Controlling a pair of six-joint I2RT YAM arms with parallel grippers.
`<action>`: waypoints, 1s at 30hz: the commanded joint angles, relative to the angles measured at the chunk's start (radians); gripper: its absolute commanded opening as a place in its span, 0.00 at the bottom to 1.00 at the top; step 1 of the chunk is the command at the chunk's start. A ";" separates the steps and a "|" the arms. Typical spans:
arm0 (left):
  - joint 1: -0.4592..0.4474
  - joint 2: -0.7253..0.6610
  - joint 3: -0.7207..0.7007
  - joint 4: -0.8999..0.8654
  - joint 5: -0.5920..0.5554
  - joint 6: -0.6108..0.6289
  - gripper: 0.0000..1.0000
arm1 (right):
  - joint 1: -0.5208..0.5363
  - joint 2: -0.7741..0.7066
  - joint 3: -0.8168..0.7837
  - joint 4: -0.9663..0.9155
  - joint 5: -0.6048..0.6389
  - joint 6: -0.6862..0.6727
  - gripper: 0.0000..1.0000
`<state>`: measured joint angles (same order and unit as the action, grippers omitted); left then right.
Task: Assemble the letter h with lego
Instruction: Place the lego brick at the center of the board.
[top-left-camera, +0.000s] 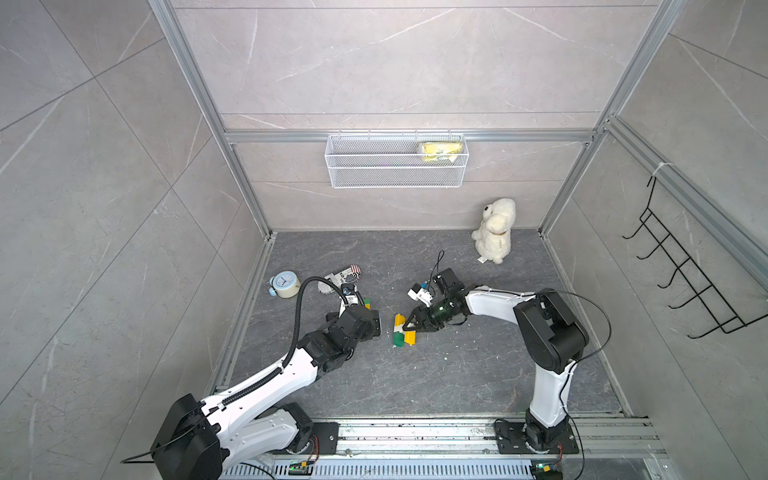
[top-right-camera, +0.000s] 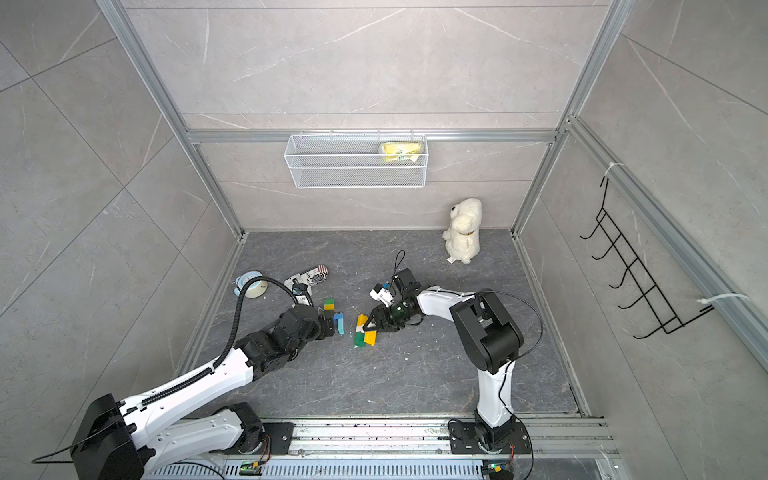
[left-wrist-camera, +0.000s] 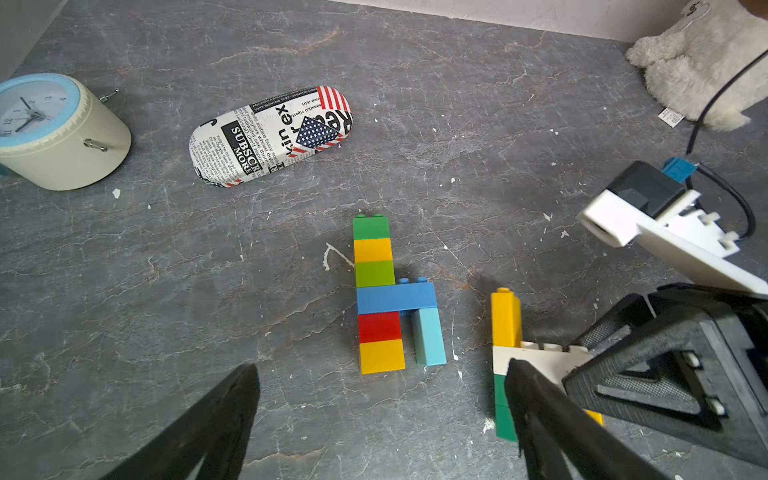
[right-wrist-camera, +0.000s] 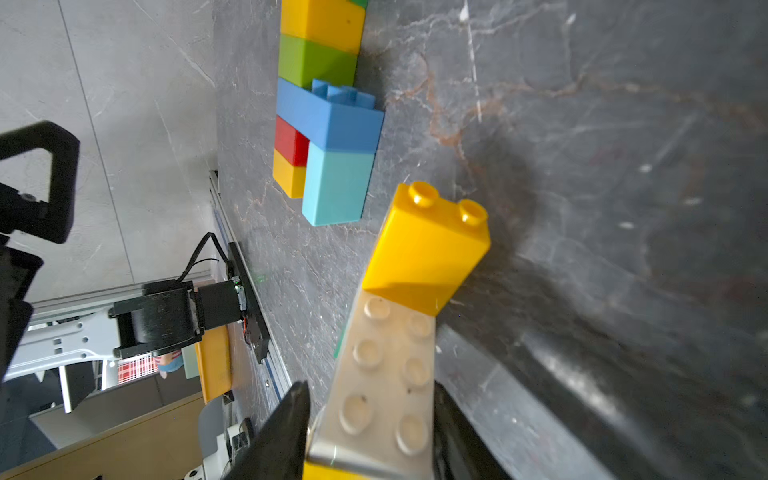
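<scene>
A flat lego figure lies on the dark floor: a column of green, orange, lime, red and yellow bricks, with a blue crossbar (left-wrist-camera: 395, 298) and a light blue leg (left-wrist-camera: 429, 336). It also shows in a top view (top-right-camera: 334, 318). My left gripper (left-wrist-camera: 381, 365) hovers wide open just in front of it, holding nothing. A second lego stack (top-left-camera: 400, 330) of yellow, white and green lies to its right. My right gripper (right-wrist-camera: 372, 386) straddles that stack's white brick (right-wrist-camera: 386, 374). One finger touches the brick and a narrow gap shows at the other.
An alarm clock (left-wrist-camera: 54, 133) and a newspaper-print glasses case (left-wrist-camera: 270, 135) lie behind the left arm. A white plush toy (top-left-camera: 494, 230) sits at the back right. A wire basket (top-left-camera: 397, 162) hangs on the back wall, and a black hook rack (top-left-camera: 685, 270) on the right wall.
</scene>
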<state>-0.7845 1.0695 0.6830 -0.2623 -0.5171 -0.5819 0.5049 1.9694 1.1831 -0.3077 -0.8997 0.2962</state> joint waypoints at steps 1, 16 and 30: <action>0.007 0.000 0.024 0.000 -0.009 -0.015 0.96 | -0.014 0.050 0.068 -0.111 -0.075 -0.069 0.50; 0.008 -0.005 0.023 0.001 -0.002 -0.012 0.96 | -0.029 -0.002 -0.043 0.020 0.014 0.021 0.64; 0.008 0.008 0.024 -0.014 -0.081 -0.015 0.99 | -0.010 -0.259 -0.246 0.118 0.356 0.117 0.83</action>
<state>-0.7826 1.0794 0.6830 -0.2634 -0.5331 -0.5877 0.4973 1.7805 0.9424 -0.1600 -0.6968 0.4194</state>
